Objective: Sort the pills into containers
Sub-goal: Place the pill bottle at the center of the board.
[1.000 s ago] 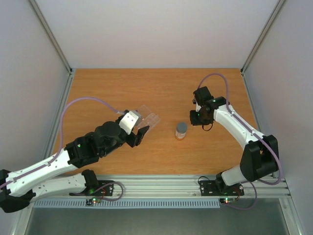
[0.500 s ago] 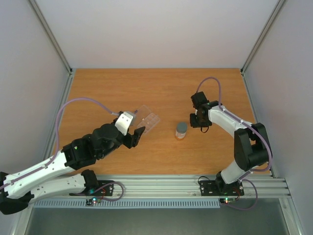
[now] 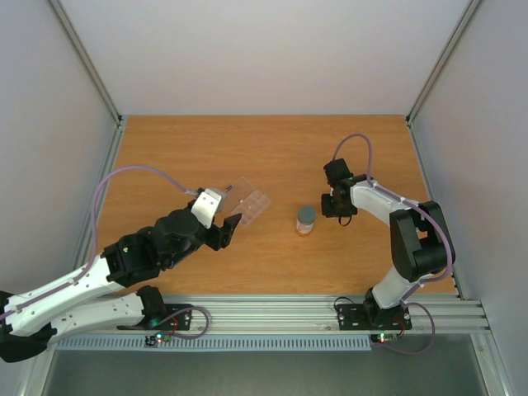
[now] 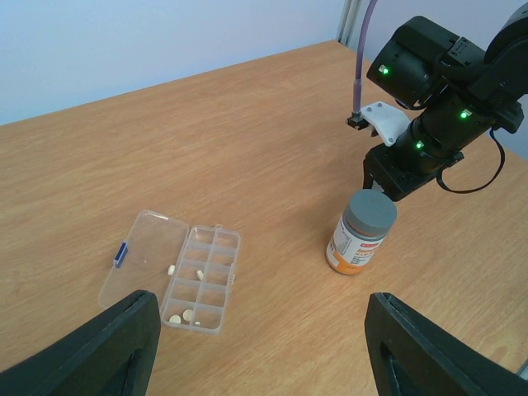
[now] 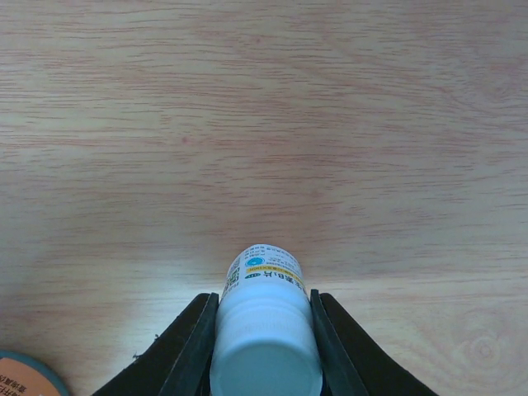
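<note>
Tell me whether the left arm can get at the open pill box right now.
Probably yes. The left gripper hangs open high above the table, back from the pill box, whose lid lies flat open, with nothing between them. The grey-capped bottle stands off to the side.

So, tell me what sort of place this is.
Probably a robot test cell in a lab: a wooden tabletop boxed in by plain white panels, with left arm and right arm bolted to an aluminium rail.
</note>
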`<state>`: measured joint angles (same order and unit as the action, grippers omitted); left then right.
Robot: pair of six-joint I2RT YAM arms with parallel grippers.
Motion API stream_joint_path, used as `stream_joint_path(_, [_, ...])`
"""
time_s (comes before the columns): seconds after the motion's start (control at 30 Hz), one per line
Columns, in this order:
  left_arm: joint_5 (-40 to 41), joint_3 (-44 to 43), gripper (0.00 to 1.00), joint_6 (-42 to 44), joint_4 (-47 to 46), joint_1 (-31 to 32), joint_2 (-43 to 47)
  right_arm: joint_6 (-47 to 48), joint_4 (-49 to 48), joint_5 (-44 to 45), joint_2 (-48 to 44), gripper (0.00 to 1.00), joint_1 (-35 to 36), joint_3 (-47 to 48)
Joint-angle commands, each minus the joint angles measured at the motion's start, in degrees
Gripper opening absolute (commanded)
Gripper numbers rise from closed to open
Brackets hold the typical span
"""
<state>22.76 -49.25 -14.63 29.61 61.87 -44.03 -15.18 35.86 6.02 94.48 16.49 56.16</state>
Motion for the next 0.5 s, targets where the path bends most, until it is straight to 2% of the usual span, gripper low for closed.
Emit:
stream_joint_path(0.0, [1.6,-0.1,0.70,-0.7,-1.0,0.1,0.3,-0.4,-1.6,0.2,0.2,0.31,-0.6,-0.7])
stream_joint_path(0.47, [2.2,-0.1,0.70,-1.0,-1.3,0.1,0.1,-0.3,-1.0,-0.8,-0.1,0.45,-1.1,0.2])
